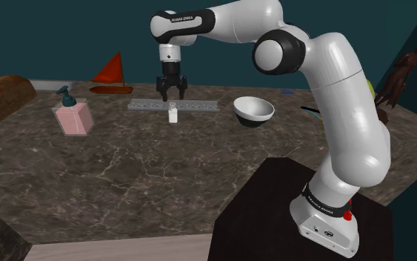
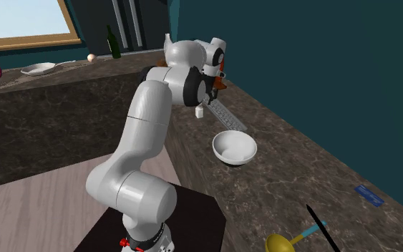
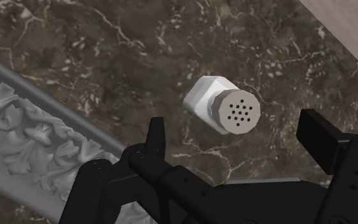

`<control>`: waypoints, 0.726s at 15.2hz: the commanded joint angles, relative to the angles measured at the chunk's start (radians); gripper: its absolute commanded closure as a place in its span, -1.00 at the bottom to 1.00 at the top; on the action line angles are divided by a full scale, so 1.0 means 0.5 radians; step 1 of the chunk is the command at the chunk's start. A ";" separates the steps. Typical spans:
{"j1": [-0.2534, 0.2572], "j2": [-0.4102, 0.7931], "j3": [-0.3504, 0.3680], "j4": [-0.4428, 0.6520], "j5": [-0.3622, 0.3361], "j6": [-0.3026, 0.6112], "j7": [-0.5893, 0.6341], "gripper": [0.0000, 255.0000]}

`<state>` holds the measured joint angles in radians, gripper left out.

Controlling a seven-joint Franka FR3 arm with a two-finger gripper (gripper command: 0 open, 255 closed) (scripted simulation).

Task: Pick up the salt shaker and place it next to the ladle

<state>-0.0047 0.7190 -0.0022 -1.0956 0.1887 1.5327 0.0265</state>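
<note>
While hovering with the gripper (image 1: pixel 172 96) spread open and empty, salt shaker (image 1: pixel 173 114) upright just below the fingertips (image 3: pixel 155 132), yet to descend, clasp, lift and set it beside the ladle (image 2: pixel 282 245).

One salt shaker (image 1: pixel 173 114), one bowl (image 1: pixel 253 110), one ladle (image 2: pixel 280 244), one soap bottle (image 1: pixel 73 116)

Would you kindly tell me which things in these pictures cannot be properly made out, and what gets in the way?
Ladle: cut off by the bottom edge in the second exterior view; mostly behind the arm in the shoulder view.
Salt shaker: too small for detail in the second exterior view.
Ornate grey strip: in the wrist view, cut by the picture's edge and partly covered by the open gripper.
</note>
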 commanded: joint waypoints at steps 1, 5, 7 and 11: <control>0.007 0.015 0.002 -0.023 0.002 0.037 0.002 -1.00; 0.020 -0.024 0.003 -0.190 0.006 0.166 -0.009 -1.00; 0.025 -0.035 0.004 -0.249 0.007 0.214 -0.013 -1.00; 0.025 -0.035 0.004 -0.249 0.007 0.214 -0.013 -1.00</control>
<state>0.0078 0.7014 -0.0004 -1.2189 0.1924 1.6383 0.0202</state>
